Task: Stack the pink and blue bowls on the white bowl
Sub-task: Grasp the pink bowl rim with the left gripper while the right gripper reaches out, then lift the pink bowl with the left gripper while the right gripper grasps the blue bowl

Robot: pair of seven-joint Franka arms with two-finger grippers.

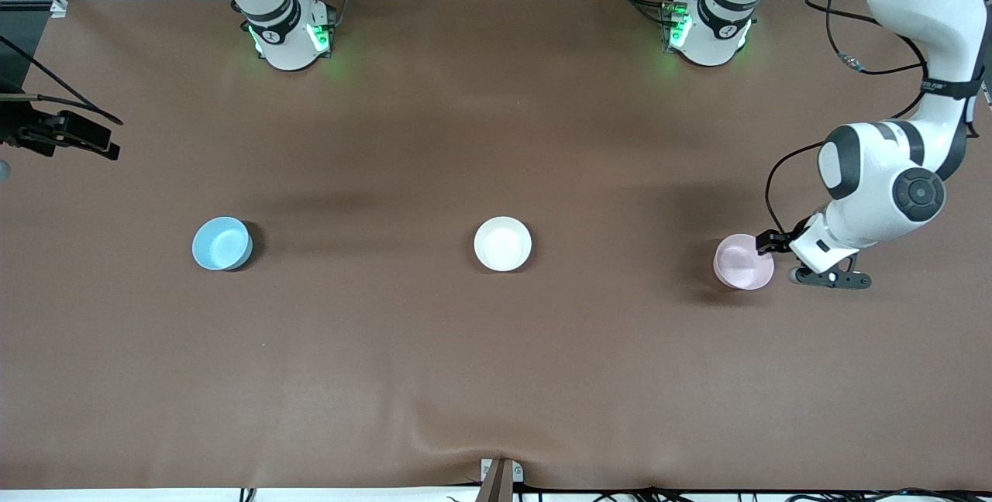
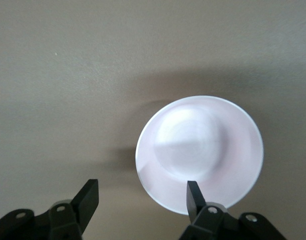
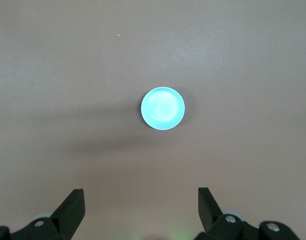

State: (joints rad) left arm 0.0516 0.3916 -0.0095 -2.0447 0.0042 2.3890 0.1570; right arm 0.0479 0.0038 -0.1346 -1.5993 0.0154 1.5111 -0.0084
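Brown covering, plain, over the whole tabletop [image 1: 496,378]; three small round bowls stand on it in one row, well apart, all upright and empty.

Item: pink bowl [image 1: 743,261]. Stands at the left arm's end of the row. The left gripper [image 1: 767,242] is down at its rim on the side away from the white bowl. In the left wrist view one finger [image 2: 194,200] sits over the bowl's inside just past the rim, and the other stands off the bowl over bare tabletop, so the rim lies between the jaws. The jaws are parted with a gap either side of the rim; nothing is clamped yet. A round bowl has no long axis, so any point on the rim serves.

Item: white bowl [image 1: 503,243]. Middle of the row, untouched, nothing stacked in it. It lies from the pink bowl toward the right arm's end, along the row.

Item: blue bowl [image 1: 222,243]. At the right arm's end of the row, untouched. The right gripper [image 3: 141,205] hangs high above the tabletop with this bowl in its wrist view, jaws wide and empty; that arm waits.

Judgement: the left arm is the nearer one to the pink bowl, and the coming move likely calls for the jaws to pinch the rim before a lift.
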